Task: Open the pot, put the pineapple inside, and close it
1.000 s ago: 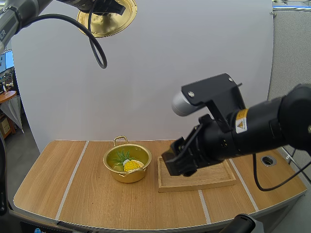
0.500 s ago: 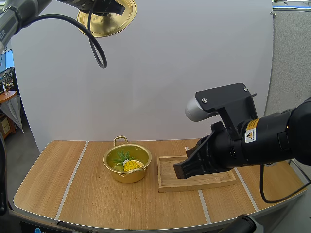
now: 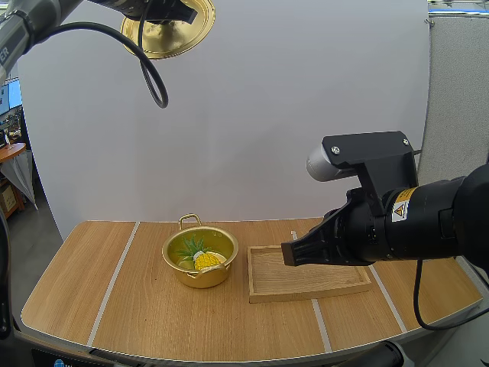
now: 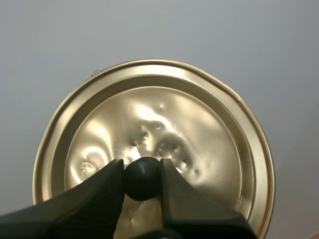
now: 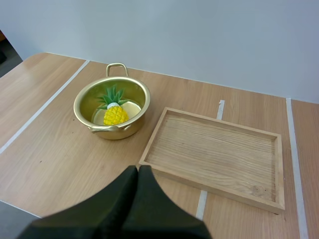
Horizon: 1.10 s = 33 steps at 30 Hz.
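The pineapple (image 3: 208, 261) lies inside the open gold pot (image 3: 200, 278), its yellow body toward the pot's 5 o'clock side and its green crown pointing to about 10 o'clock in the high view. The pot stands upright on the table (image 3: 114, 306), with one loop handle at its 12 o'clock rim.

The lid (image 3: 164, 38) is off the pot and held high in the air, well apart from it, at about 11 o'clock from the pot in the high view. The left gripper (image 4: 142, 172) carries it: the fingers (image 4: 107, 186) are clamped on either side of the lid's black knob (image 4: 142, 179), with the dented gold top of the lid behind them.

Just beside the pot, at its 3 o'clock, lies the wooden tray (image 3: 271, 277), flat on the table and apart from the pot.

The right gripper (image 5: 138, 174) hangs in the air above the table near the tray, holding nothing. Its fingers lie pressed together as one dark wedge, pointing toward the tray's near corner on the pot's side.
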### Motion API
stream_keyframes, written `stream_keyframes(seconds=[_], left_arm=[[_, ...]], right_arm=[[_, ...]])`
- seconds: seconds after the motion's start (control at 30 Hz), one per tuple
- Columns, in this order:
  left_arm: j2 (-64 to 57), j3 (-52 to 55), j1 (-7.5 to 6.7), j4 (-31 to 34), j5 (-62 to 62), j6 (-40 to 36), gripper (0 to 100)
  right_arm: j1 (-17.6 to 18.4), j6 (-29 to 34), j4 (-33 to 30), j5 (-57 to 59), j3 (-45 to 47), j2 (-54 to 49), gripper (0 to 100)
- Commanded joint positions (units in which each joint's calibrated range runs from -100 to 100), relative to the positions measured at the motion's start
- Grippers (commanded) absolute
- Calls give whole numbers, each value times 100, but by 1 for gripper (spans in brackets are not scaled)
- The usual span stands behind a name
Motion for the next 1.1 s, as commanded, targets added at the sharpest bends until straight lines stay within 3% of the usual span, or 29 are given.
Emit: stream_keyframes(seconds=[0.0, 0.17, 0.43, 0.7, 1.07], left_arm=[[-19, -58, -21, 50, -160, -14, 0], [-55, -58, -21, 50, 169, -14, 0], [-145, -58, -21, -42, 3242, -14, 0], [-132, 406, -21, -42, 3288, -14, 0], [-132, 2526, -21, -42, 3288, 138, 0]], right_arm=[[-51, -26, 40, 28, -1, -55, 0], [-61, -140, -19, 28, -1, -55, 0], [-61, -140, -52, 28, -1, -55, 0], [-61, -140, -52, 28, -1, -55, 0], [-61, -140, -52, 28, -1, -55, 0]])
